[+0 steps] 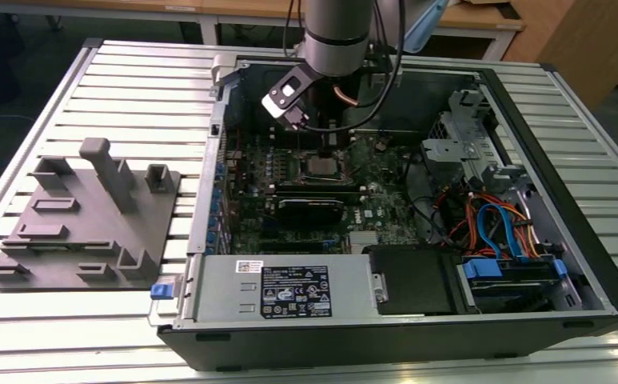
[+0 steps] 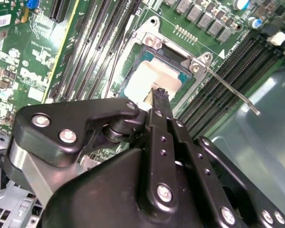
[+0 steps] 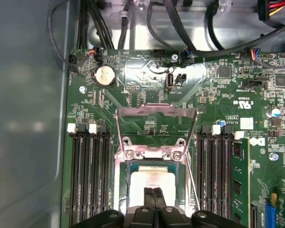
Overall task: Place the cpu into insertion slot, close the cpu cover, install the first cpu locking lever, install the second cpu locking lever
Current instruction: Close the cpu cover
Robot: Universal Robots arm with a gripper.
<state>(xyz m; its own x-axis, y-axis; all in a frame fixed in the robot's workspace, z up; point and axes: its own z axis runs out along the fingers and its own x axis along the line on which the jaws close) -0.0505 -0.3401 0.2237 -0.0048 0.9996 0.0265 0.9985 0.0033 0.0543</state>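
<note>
The cpu (image 3: 146, 183) lies flat in the insertion slot (image 3: 185, 175), its silver top (image 2: 141, 80) facing up. My gripper (image 3: 154, 197) is shut, its two black fingers pressed together with nothing between them, the tips right over the cpu's middle (image 2: 158, 95). The cpu cover (image 3: 156, 110) stands flipped open beyond the hinge bracket, and the green board shows through its cut-out. One thin locking lever (image 2: 232, 92) sticks out raised beside the socket. In the exterior view the arm reaches down into the open case, with the gripper (image 1: 324, 144) just above the socket (image 1: 320, 166).
Long black memory slots (image 3: 88, 175) flank the socket on both sides (image 3: 213, 175). Black cables (image 3: 180, 28) run along the board's far edge. The power-supply box (image 1: 287, 292) and drive cables (image 1: 490, 220) fill the case's near side. A grey fixture plate (image 1: 85, 216) lies at the exterior view's left.
</note>
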